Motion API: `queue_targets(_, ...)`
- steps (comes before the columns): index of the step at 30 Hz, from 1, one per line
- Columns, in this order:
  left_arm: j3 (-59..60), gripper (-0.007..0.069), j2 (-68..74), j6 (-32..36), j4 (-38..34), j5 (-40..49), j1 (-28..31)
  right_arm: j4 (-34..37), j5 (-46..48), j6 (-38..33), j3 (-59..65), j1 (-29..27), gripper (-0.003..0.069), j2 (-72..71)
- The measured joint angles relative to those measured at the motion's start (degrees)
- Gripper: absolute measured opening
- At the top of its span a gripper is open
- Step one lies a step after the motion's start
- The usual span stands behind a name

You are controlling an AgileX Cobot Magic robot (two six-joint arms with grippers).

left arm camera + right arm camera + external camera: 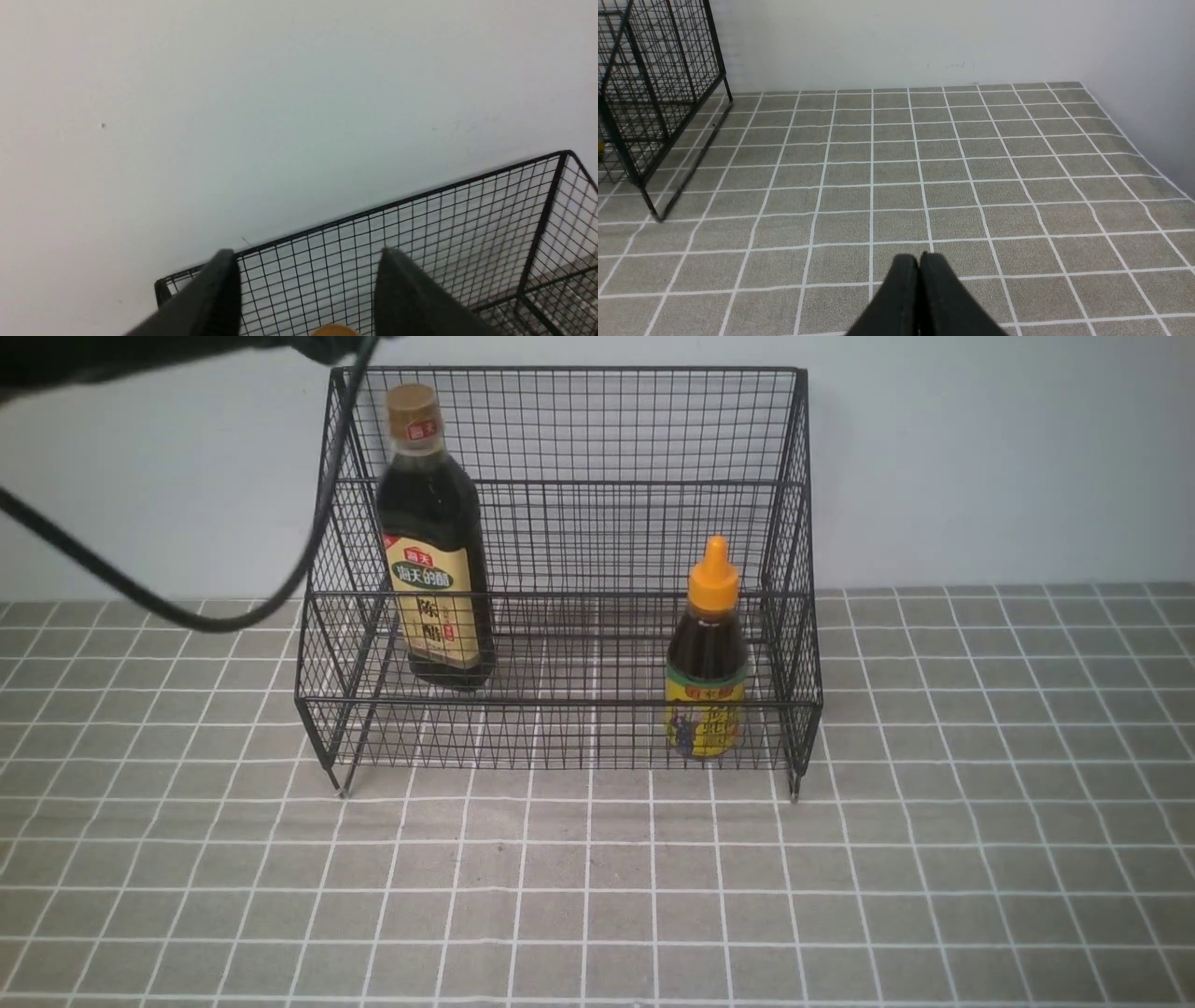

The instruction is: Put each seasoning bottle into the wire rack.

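Note:
The black wire rack [560, 702] stands at the back of the table. The tall bottle [437, 551], with gold cap and beige-green label, stands in the rack at the left, leaning slightly and blurred. The short bottle [707, 663], with orange nozzle cap and yellow label, stands in the rack at the right. My left gripper [308, 254] is open above the rack's top rail [420, 194], with the tall bottle's gold cap [334, 331] just showing between and below the fingers, not touched. My right gripper [919, 255] is shut and empty over the table, away from the rack [714, 46].
A grey checked cloth [597, 896] covers the table. A white wall stands close behind the rack and along the right side [1148, 70]. My left arm's black cable [140, 597] hangs in front of the rack's left side.

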Motion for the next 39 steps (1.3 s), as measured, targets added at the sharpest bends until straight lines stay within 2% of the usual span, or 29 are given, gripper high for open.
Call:
queue_targets(1, -0.05, 0.0262, -0.51, 0.22, 0.00, 1.97, 0.00, 0.00, 0.00, 0.00, 0.00, 0.00, -0.0011, 0.00)
queue_targets(2, -0.05, 0.0178, -0.99, 0.28, 0.02, 6.02, 0.00, 0.00, 0.00, 0.00, 0.00, 0.00, -0.0011, 0.00)
queue_targets(4, -0.05, 0.0082, -1.09, 0.40, 0.28, 11.95, 0.00, 0.00, 0.00, 0.00, 0.00, 0.00, -0.0011, 0.00)
queue_targets(5, -0.05, 0.0065, -1.09, 0.39, 0.28, 13.58, 0.00, 0.00, 0.00, 0.00, 0.00, 0.00, -0.0011, 0.00)
queue_targets(6, -0.05, 0.0022, -0.98, 0.31, 0.57, 20.07, 0.00, 0.00, 0.00, 0.00, 0.00, 0.00, -0.0011, 0.00)
queue_targets(8, -0.05, 0.0001, -0.41, -0.93, 0.91, 26.40, 0.00, 0.00, 0.00, 0.00, 0.00, 0.00, -0.0011, 0.00)
queue_targets(10, -0.05, -0.0007, 0.47, -3.65, 1.03, 29.33, 0.00, 0.00, 0.00, 0.00, 0.00, 0.00, -0.0011, 0.00)
queue_targets(15, -0.05, -0.0007, 3.97, -6.20, 1.05, 28.04, 0.00, 0.00, 0.00, 0.00, 0.00, 0.00, -0.0011, 0.00)
queue_targets(32, -0.05, -0.0007, 15.66, -6.66, 0.76, 15.51, 0.00, 0.00, 0.00, 0.00, 0.00, 0.00, -0.0011, 0.00)
queue_targets(39, -0.05, -0.0007, 16.96, -6.61, 0.76, 13.84, 0.00, 0.00, 0.00, 0.00, 0.00, 0.00, -0.0012, 0.00)
